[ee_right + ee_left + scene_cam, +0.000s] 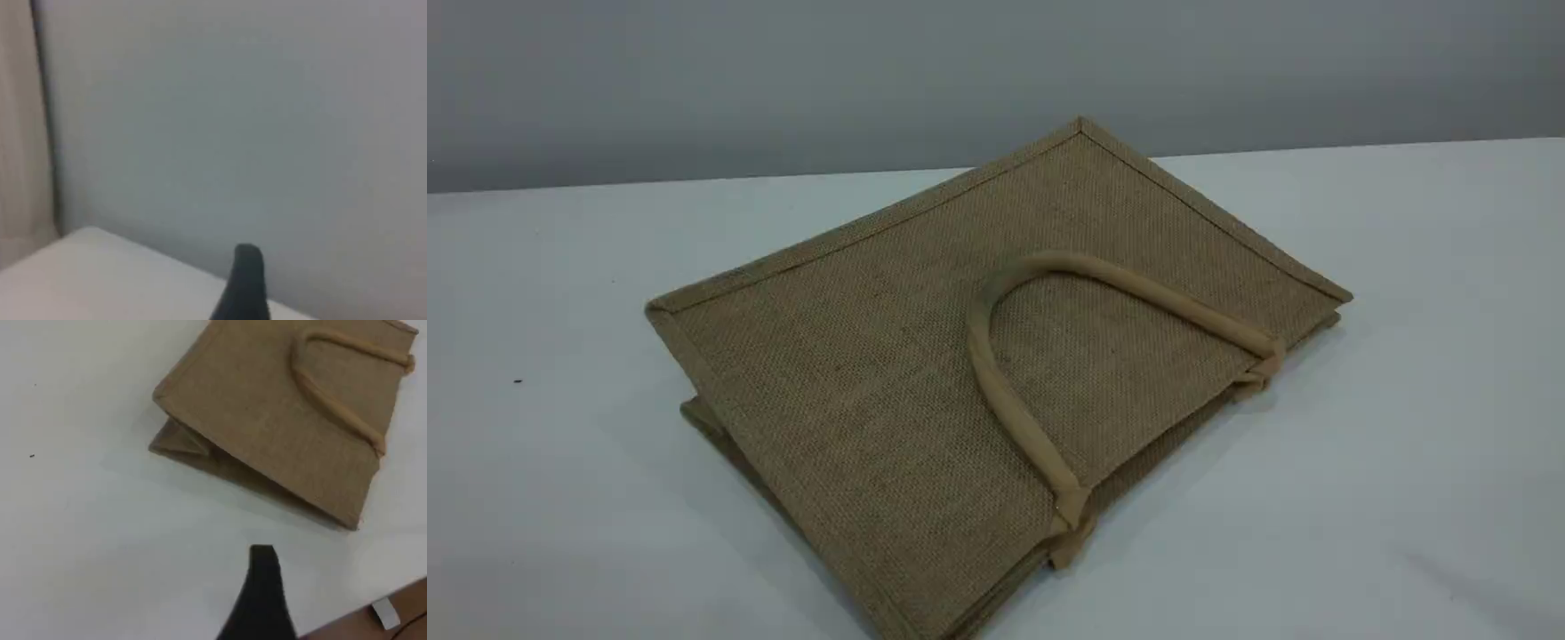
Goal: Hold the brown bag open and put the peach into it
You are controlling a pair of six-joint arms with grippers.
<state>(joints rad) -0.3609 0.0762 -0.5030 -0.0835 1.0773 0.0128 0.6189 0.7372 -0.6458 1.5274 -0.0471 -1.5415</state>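
One bag (854, 382): tan woven tote, lying flat and folded on the white table (1405, 462), set at a slant, one loop handle (983, 356) resting on its upper face, mouth edge toward the near right. Two grippers: left gripper (262, 563), jaws shut, holding nothing, above bare table near the bag's folded side and apart from it; right gripper (247, 260), jaws likewise shut, holding nothing, raised over the table's edge, facing a grey wall (233, 120).
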